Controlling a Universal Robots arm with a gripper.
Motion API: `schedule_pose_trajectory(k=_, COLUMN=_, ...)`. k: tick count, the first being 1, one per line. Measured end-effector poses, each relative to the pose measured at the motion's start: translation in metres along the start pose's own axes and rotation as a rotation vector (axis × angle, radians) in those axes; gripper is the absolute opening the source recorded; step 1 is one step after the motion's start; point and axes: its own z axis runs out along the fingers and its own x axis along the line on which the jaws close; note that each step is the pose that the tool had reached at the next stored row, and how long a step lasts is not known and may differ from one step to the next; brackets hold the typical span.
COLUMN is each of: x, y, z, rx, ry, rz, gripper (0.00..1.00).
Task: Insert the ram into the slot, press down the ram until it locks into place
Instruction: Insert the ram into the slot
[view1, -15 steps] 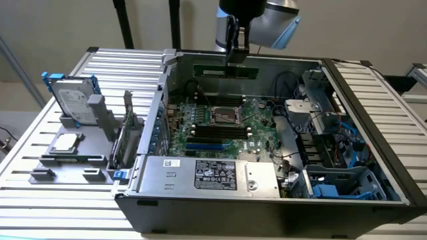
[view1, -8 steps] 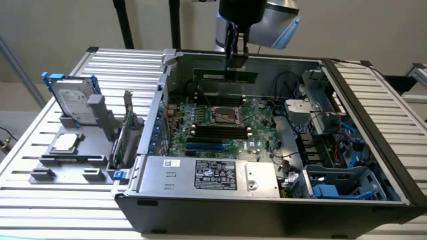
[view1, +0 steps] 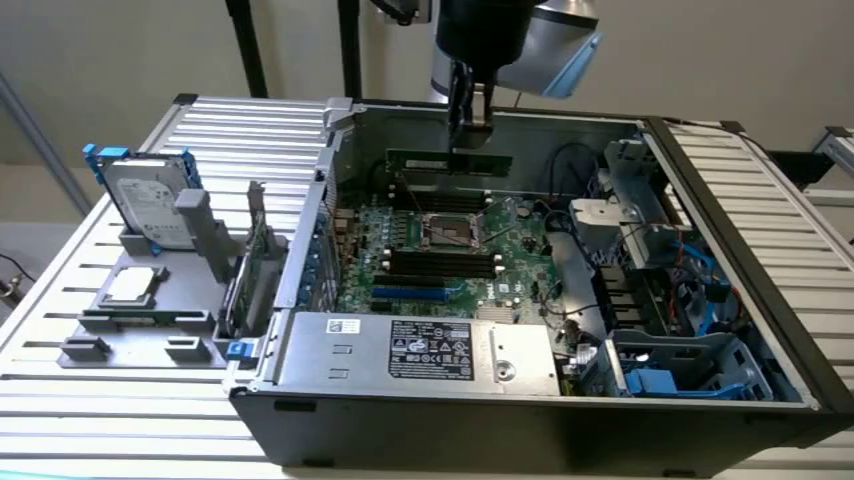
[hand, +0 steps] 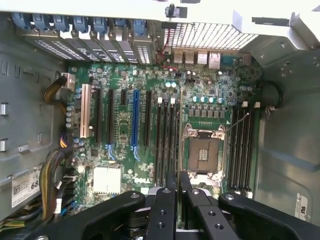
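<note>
Exterior view: tool (view1: 470, 146) hangs into the open computer case (view1: 561, 440) from above, fingers closed tight on the top edge of the ram (view1: 447, 161), gripping around its mid-length; a grip there likely keeps the stick balanced and level; ram faces this camera flat-on, long edge horizontal, lower edge toward the motherboard (view1: 521, 225); it hovers above the board, apart from every slot, nothing seated yet; black memory slots (view1: 434, 262) lie in parallel banks on either side of the CPU socket (view1: 454, 230); ram's length runs the same way as the slots, so the orientation looks set for a straight drop; cannot tell which slot it lines up with; blue slot (view1: 414, 293) sits nearer the camera, judged not the target; case lies on its side on the slatted bench (view1: 120, 420), which puts the board face-up for a vertical push; hard drive (view1: 140, 200) stands in a grey fixture (view1: 134, 330) on the exterior view's left, well apart from the work; wrist view: tool (hand: 177, 176) fingers nearly together with a thin gap between, pointing down over the board near the slots (hand: 167, 145) beside the CPU socket (hand: 202, 155); those slots look empty; insertion not begun, pressing not done
</note>
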Motion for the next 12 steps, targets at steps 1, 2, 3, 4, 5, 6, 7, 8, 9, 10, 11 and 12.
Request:
schedule_pose_trajectory(k=1, x=0.000, y=-0.0001, z=0.0018, rx=0.0000, ry=0.0000, rz=0.000, gripper=0.14)
schedule_pose_trajectory(k=2, x=0.000, y=-0.0001, z=0.0036, rx=0.0000, ry=0.0000, rz=0.000, gripper=0.14)
schedule_pose_trajectory(k=3, x=0.000, y=-0.0002, z=0.0054, rx=0.0000, ry=0.0000, rz=0.000, gripper=0.14)
schedule_pose_trajectory(k=4, x=0.000, y=-0.0003, z=0.0074, rx=0.0001, ry=-0.0001, rz=0.000, gripper=0.14)
schedule_pose_trajectory(k=5, x=0.000, y=-0.0003, z=0.0092, rx=0.0000, ry=0.0000, rz=0.000, gripper=0.14)
schedule_pose_trajectory(k=6, x=0.000, y=-0.0004, z=0.0110, rx=0.0000, ry=0.0000, rz=0.000, gripper=0.14)
schedule_pose_trajectory(k=7, x=0.000, y=-0.0005, z=0.0128, rx=0.0000, ry=0.0000, rz=0.000, gripper=0.14)
schedule_pose_trajectory(k=8, x=0.000, y=-0.0006, z=0.0146, rx=0.0000, ry=0.0000, rz=0.000, gripper=0.14)
schedule_pose_trajectory(k=9, x=0.000, y=-0.0006, z=0.0164, rx=0.0000, ry=0.0000, rz=0.000, gripper=0.14)
schedule_pose_trajectory(k=10, x=0.000, y=-0.0007, z=0.0182, rx=0.0000, ry=0.0001, rz=0.000, gripper=0.14)
schedule_pose_trajectory(k=11, x=0.000, y=-0.0007, z=0.0200, rx=0.0000, ry=0.0000, rz=0.001, gripper=0.14)
schedule_pose_trajectory(k=12, x=0.000, y=-0.0008, z=0.0218, rx=-0.0001, ry=0.0000, rz=0.001, gripper=0.14)
